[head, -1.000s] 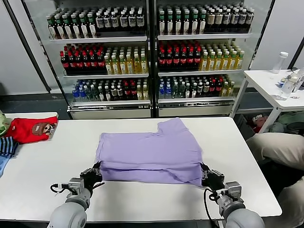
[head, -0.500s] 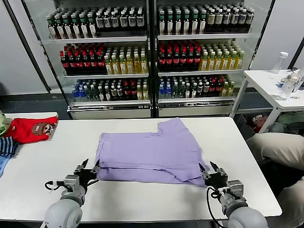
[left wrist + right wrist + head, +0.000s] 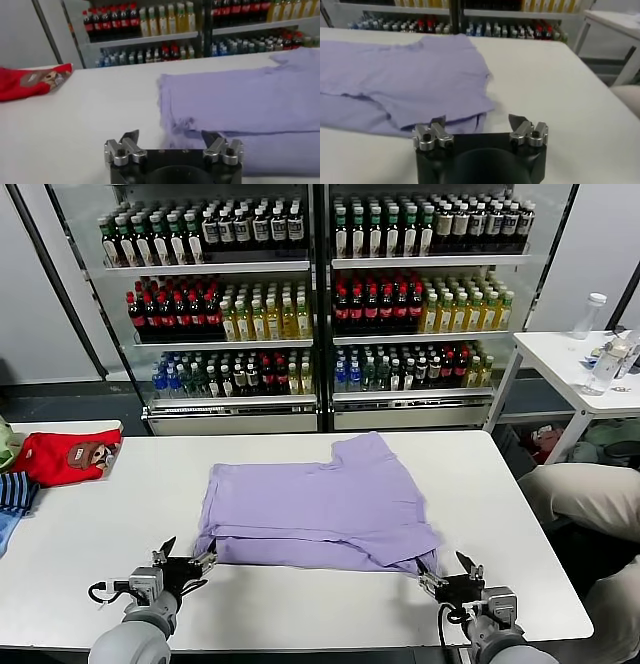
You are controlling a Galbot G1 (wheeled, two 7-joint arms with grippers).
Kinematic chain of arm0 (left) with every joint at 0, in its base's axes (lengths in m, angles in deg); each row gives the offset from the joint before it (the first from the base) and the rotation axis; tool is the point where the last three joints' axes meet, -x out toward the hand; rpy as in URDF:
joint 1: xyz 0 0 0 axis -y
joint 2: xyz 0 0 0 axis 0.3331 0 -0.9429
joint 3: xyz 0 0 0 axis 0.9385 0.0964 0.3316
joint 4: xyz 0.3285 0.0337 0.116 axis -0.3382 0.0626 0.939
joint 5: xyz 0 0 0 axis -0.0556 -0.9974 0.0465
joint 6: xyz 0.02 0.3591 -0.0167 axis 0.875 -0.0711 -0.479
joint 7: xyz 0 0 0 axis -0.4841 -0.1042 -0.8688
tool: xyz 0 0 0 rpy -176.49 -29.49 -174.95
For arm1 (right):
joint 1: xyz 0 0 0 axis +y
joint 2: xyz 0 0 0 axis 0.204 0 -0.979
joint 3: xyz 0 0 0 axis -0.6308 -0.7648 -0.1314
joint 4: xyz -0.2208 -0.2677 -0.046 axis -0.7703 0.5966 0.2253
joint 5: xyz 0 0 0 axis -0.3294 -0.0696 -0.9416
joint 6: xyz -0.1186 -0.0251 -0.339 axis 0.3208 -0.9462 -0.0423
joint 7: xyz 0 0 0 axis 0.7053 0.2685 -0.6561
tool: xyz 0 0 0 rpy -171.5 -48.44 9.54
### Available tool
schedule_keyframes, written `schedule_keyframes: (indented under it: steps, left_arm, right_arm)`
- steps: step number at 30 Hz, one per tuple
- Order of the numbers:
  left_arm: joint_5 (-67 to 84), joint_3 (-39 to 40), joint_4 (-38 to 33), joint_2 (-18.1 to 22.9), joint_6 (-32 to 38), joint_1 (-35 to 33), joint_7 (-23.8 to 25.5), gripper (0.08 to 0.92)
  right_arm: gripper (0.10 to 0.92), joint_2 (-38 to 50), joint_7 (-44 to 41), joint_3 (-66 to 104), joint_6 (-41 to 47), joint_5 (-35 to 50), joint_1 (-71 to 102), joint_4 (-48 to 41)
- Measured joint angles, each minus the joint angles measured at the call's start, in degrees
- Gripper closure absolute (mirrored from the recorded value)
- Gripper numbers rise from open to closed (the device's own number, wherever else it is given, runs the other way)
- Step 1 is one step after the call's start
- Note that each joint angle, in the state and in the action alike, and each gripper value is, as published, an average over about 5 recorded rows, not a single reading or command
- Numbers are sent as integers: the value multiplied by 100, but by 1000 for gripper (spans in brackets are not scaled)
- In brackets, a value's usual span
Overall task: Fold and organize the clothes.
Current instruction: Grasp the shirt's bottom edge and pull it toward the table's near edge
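The clothes, a lavender T-shirt [image 3: 320, 504], lie folded flat in the middle of the white table [image 3: 300, 604], print hidden, one sleeve pointing to the far side. My left gripper [image 3: 186, 557] stands open just off the shirt's near left corner, nothing between its fingers; in the left wrist view the shirt [image 3: 250, 105] lies just beyond the left gripper [image 3: 171, 136]. My right gripper [image 3: 446, 568] is open just off the near right corner, empty; the right wrist view shows the shirt's edge [image 3: 405, 80] just ahead of the right gripper [image 3: 477, 121].
A red garment with a cartoon face [image 3: 65, 456] and a blue striped one [image 3: 14, 492] lie at the table's far left. Behind stand drink coolers [image 3: 320, 294]. A side table with bottles [image 3: 590, 359] and a seated person's leg [image 3: 585, 494] are at the right.
Both grippers have let go of the shirt's near corners, opened, and drawn back toward me. The shirt's near edge now lies flat on the table.
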Motion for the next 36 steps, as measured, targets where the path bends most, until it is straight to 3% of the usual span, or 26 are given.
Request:
schedule_keyframes:
  steps: [18, 24, 36]
  left_arm:
    - [11, 50, 79, -8, -58, -71, 91, 770]
    - [17, 3, -43, -45, -65, -181, 95, 904]
    - [-85, -184, -819, -289, 105, -1020, 37, 911]
  right_arm:
    - [872, 37, -34, 34, -9, 311, 71, 17]
    - [910, 137, -50, 176, 11, 360, 238, 235]
    - [910, 185, -68, 711, -43, 298, 1360, 1094]
